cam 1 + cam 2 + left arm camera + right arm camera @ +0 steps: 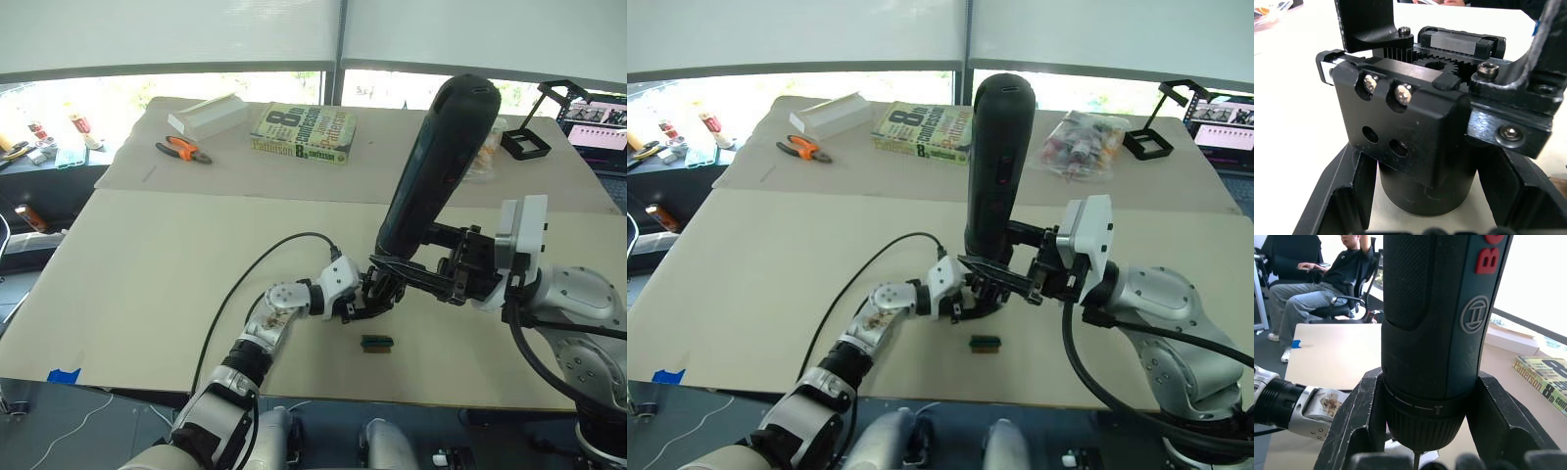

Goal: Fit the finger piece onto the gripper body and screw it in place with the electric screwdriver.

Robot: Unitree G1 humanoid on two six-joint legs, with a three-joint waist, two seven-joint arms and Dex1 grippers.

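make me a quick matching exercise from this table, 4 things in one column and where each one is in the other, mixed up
Things:
1. electric screwdriver
2. gripper body
3. orange-handled pliers
4. small green-topped block

Places:
A. far side of the table, by the white box
B. upright in the right claw
C. lying on the table near the front edge
D. between the left claw's fingers

Pairs: 1-B, 2-D, 3-A, 4-C

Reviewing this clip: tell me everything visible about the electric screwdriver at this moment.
The electric screwdriver is a thick, dark cylindrical tool with a rounded top, a textured grip, red lettering and a round embossed logo on its side. It stands nearly upright over the table, tilted slightly. The right gripper is shut on its lower collar, one finger on each side. A thin metal bit shows below the chuck, pointing down toward the gripper body held in the left gripper. Whether the bit touches a screw cannot be seen.
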